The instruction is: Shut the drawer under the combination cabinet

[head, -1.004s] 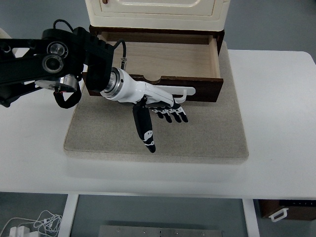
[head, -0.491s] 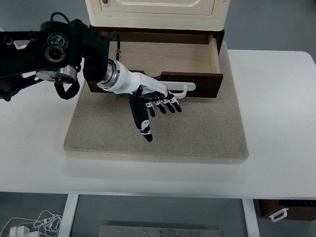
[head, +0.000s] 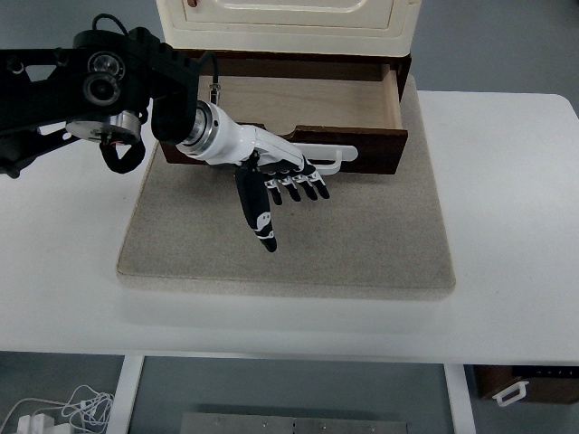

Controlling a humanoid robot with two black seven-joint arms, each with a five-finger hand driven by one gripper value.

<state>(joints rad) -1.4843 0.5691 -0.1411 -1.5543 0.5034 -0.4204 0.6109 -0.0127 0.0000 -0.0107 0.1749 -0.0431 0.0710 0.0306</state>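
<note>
White table under a grey mat (head: 362, 253): at the mat's far edge the drawer (head: 308, 104) below the cabinet (head: 289, 23) juts out open, my left hand (head: 276, 176) flat, fingers spread, against its front, closing not done.

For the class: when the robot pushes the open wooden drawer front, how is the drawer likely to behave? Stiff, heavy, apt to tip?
The drawer looks like rigid wood, so it should not flex under the left robot hand. It appears empty, so probably light to push. Seated under the cabinet, it will likely slide straight in rather than tip, though an off-centre push might skew it.
</note>
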